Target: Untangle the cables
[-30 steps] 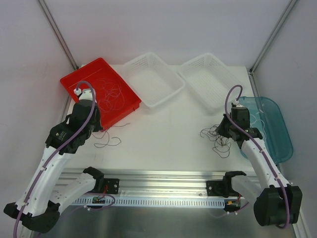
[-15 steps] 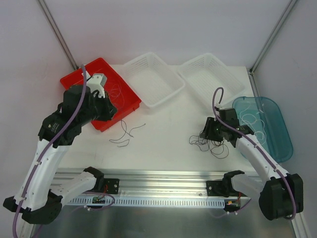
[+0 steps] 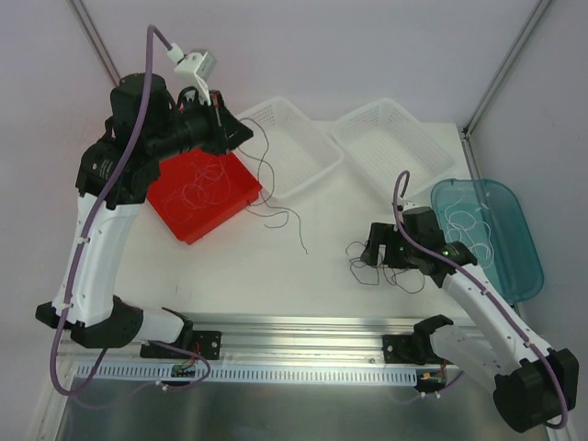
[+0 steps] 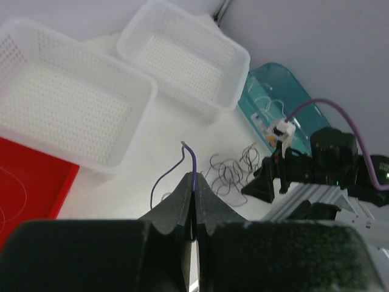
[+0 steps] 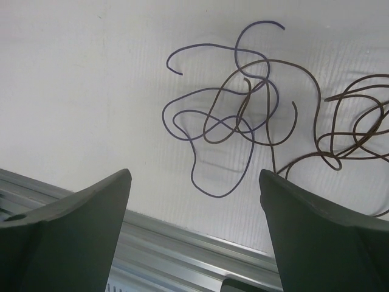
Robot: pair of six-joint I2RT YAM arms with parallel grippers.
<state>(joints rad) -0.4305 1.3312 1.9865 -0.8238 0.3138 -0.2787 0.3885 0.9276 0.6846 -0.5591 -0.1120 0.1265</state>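
Spanning the whole workspace, the white table (image 3: 303,276) carries four containers. Two white mesh baskets sit side by side along its far edge, the left basket (image 3: 303,152) and the right basket (image 3: 390,152). The red tray (image 3: 179,219) lies at the far left and the teal tray (image 3: 514,266) at the right edge.

My left gripper (image 4: 193,181) stands high over the red tray, jaws pressed together on the held purple cable (image 4: 194,164). That cable hangs from the fingertips and trails down past the left basket toward the table.

My right gripper (image 5: 194,175) hovers low over the table, just left of the teal tray, jaws spread wide and holding nothing. Directly beneath them lies a tangle: a loose purple cable (image 5: 217,196) looped through a brown cable (image 5: 285,61).

Thin pale loops (image 3: 207,184) lie inside the red tray. White cables (image 3: 469,225) lie inside the teal tray.
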